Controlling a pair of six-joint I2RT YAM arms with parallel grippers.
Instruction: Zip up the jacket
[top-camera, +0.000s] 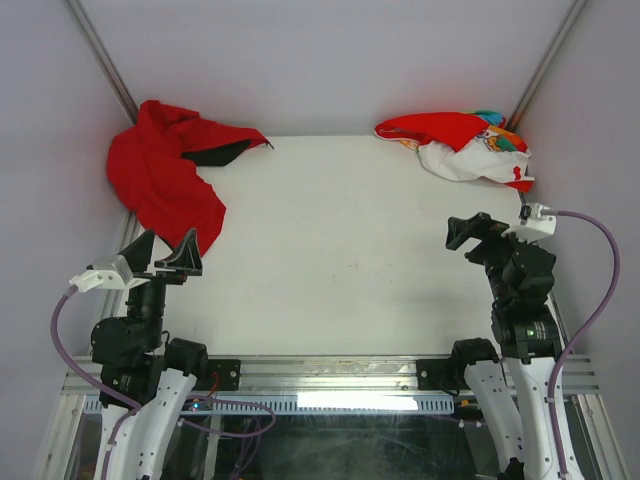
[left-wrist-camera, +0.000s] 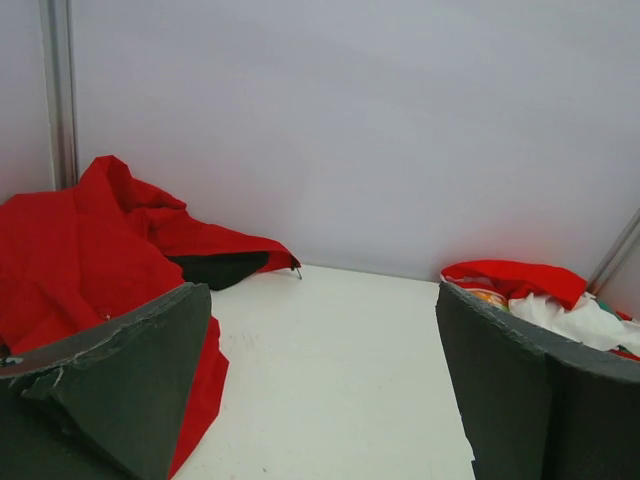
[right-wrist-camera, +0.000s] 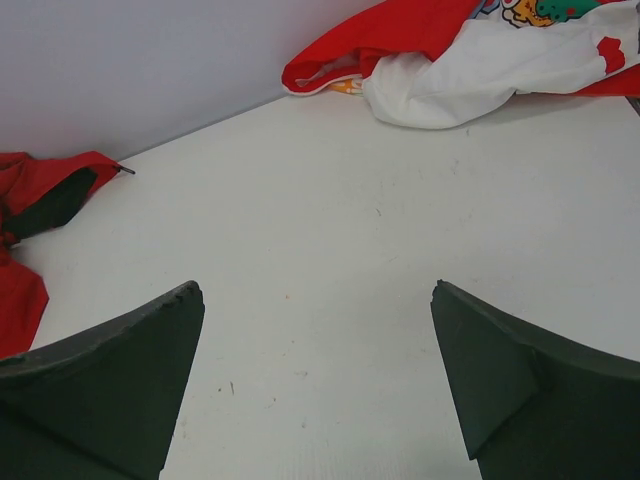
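The red jacket (top-camera: 160, 170) lies crumpled at the far left corner of the table, its black lining (top-camera: 215, 152) showing; it also shows in the left wrist view (left-wrist-camera: 80, 250) and at the left edge of the right wrist view (right-wrist-camera: 30, 200). Its zipper is not clearly visible. My left gripper (top-camera: 163, 252) is open and empty, just in front of the jacket's lower edge. My right gripper (top-camera: 470, 232) is open and empty at the right side, far from the jacket. In the wrist views, my left gripper (left-wrist-camera: 325, 300) and my right gripper (right-wrist-camera: 315, 295) frame bare table.
A smaller red-and-white garment with colourful print (top-camera: 465, 145) lies at the far right corner, also in the right wrist view (right-wrist-camera: 470, 60) and left wrist view (left-wrist-camera: 540, 290). Grey walls and metal posts (top-camera: 100, 55) enclose the white table (top-camera: 340, 250).
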